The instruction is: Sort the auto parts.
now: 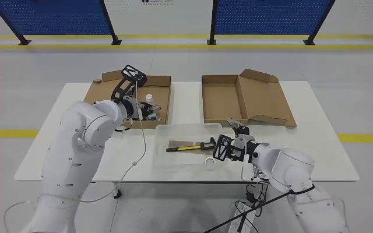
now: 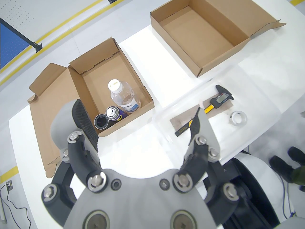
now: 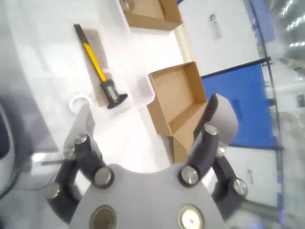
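Caliper (image 1: pixel 191 145) sits in the clear bin (image 1: pixel 175 131) at the tabletop's front edge, white ring (image 1: pixel 210 161) beside it. Right gripper (image 3: pixel 149 106) and left gripper (image 2: pixel 138 110) both gape empty — I'd pinch the yellow beam, just off its digital readout.

Black-and-yellow digital caliper (image 1: pixel 191 145) lies flat in clear tray (image 1: pixel 180 162); white ring (image 1: pixel 209 161) just near-right of it. Clear bottle (image 2: pixel 124 96), spray can (image 2: pixel 114 113) and black can (image 2: pixel 101 121) sit in left box (image 1: pixel 156 90).

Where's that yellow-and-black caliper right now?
In the top view, the caliper lies in the clear bin at the middle of the table, beside a white ring.
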Tool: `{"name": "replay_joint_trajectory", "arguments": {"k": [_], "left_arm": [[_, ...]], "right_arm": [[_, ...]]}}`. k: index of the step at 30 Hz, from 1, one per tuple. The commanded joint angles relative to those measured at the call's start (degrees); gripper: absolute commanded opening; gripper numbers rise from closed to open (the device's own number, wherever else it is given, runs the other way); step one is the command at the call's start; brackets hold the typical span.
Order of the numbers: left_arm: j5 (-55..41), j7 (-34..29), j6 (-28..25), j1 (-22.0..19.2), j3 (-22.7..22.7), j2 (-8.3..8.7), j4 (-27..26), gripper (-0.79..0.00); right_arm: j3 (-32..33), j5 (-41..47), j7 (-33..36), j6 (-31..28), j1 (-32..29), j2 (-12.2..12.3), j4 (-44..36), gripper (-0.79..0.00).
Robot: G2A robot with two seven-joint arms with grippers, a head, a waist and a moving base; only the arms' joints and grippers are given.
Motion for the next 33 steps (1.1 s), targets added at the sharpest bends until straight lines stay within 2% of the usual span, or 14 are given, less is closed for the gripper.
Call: {"name": "replay_joint_trajectory", "arguments": {"k": [1, 4, 12, 18, 22, 33], "left_arm": [[0.0, 0.0, 0.0, 0.0, 0.0, 0.0, 0.0, 0.0], [0.0, 0.0, 0.0, 0.0, 0.0, 0.0, 0.0, 0.0], [0.0, 0.0, 0.0, 0.0, 0.0, 0.0, 0.0, 0.0], [0.0, 0.0, 0.0, 0.0, 0.0, 0.0, 0.0, 0.0], [0.0, 0.0, 0.0, 0.0, 0.0, 0.0, 0.0, 0.0], [0.0, 0.0, 0.0, 0.0, 0.0, 0.0, 0.0, 0.0]], "right_arm": [[-1.5, -1.2, -0.9, 0.0, 0.7, -0.1, -0.4, 0.0], [-3.1, 0.4, 1.6, 3.3, 2.5, -0.6, 1.1, 0.0], [-10.8, 15.2, 24.2, 13.2, 14.1, -3.4, 6.7, 0.0], [-15.0, 26.8, 36.5, 18.1, 22.5, -5.1, 12.8, 0.0], [-16.4, 29.2, 39.0, 17.9, 25.6, -5.6, 16.5, 0.0], [-16.4, 29.2, 39.0, 17.9, 25.6, -5.6, 16.5, 0.0]]}}
